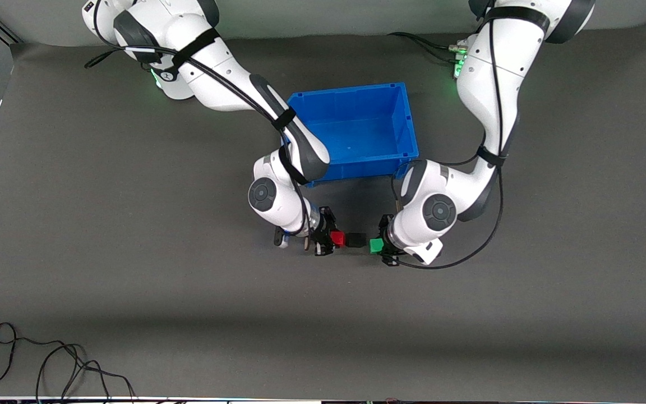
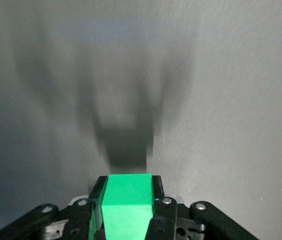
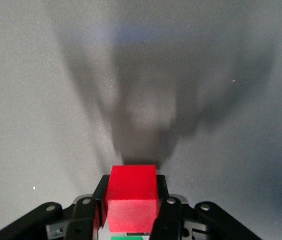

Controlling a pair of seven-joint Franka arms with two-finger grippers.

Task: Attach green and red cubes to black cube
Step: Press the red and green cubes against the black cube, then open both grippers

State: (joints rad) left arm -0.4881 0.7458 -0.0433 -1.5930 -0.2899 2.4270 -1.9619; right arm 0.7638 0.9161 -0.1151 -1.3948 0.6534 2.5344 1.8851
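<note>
Red (image 1: pixel 337 239) clamped in right gripper (image 1: pixel 328 239), green (image 1: pixel 376 245) in left gripper (image 1: pixel 383 246), flanking black cube (image 1: pixel 357 240), only red visibly attached so far.

Even overhead light; soft blurred shadows fall on the gray table (image 1: pixel 132 252), and both wrist views look hazy.

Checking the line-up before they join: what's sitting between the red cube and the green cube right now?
The black cube sits between the red cube and the green cube, shown in the front view.
</note>
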